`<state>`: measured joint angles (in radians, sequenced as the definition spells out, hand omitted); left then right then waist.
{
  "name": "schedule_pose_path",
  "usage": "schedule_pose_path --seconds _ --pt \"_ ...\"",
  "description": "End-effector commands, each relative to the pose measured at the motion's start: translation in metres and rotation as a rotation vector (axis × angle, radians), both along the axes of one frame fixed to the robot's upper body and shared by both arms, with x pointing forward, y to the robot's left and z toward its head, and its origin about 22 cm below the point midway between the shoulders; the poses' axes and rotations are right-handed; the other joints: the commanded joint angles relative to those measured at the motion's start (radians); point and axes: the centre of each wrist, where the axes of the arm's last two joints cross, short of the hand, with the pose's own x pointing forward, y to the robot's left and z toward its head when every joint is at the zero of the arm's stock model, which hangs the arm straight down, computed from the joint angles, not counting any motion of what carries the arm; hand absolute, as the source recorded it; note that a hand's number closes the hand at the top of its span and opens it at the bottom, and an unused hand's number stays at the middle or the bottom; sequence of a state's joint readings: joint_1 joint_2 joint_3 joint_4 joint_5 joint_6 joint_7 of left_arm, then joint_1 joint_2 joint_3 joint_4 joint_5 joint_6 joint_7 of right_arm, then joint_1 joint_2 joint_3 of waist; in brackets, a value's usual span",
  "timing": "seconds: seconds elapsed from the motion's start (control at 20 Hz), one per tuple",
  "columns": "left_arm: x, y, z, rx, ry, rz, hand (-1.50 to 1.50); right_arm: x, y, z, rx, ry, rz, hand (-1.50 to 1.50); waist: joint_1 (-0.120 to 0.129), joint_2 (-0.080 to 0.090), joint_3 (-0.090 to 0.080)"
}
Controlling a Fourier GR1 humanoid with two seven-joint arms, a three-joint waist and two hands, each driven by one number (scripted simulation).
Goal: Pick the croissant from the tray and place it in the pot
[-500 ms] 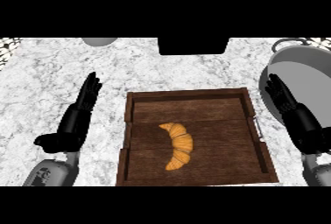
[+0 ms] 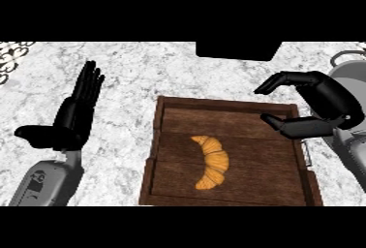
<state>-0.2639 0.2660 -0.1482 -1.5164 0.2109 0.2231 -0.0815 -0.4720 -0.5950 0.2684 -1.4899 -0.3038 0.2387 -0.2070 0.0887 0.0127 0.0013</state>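
Observation:
A golden croissant (image 2: 212, 162) lies in the middle of the dark wooden tray (image 2: 172, 189). My right hand (image 2: 323, 104) hovers over the tray's far right corner, above and to the right of the croissant, with fingers spread and bent and thumb apart, holding nothing. My left hand (image 2: 71, 116) rests open on the counter to the left of the tray, fingers straight and pointing away. The grey pot (image 2: 346, 72) shows at the right edge, mostly hidden behind my right hand and forearm.
The white marble counter (image 2: 143, 72) surrounds the tray. A dark rectangular object (image 2: 238, 49) sits at the far edge, middle. A pot handle (image 2: 337, 55) curves at the upper right.
My right hand has swung in from the right edge over the tray's far right corner, fingers now spread and bent. The view has shifted. The croissant stays in place, and my left hand has moved left and away.

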Motion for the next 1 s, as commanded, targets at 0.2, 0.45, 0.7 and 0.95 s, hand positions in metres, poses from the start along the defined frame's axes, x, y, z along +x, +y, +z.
schedule_pose_path --seconds 0.2,0.45,0.7,0.95 --pt "0.01 0.012 0.011 -0.047 0.019 0.054 0.0 0.031 -0.022 -0.004 -0.053 -0.216 0.373 -1.5 -0.038 0.004 0.002" --pt "0.011 0.025 0.018 -0.049 0.055 0.079 0.0 0.046 -0.011 0.019 -0.299 -0.305 0.437 -1.5 -0.06 -0.006 -0.001" --pt "0.005 0.016 0.026 -0.035 0.046 0.059 0.0 0.053 0.027 0.03 -0.539 -0.32 0.494 -1.5 -0.056 -0.011 -0.001" --pt "0.005 0.029 0.017 -0.035 0.037 0.118 0.0 0.037 0.035 0.052 -0.649 -0.316 0.54 -1.5 -0.088 -0.016 -0.002"
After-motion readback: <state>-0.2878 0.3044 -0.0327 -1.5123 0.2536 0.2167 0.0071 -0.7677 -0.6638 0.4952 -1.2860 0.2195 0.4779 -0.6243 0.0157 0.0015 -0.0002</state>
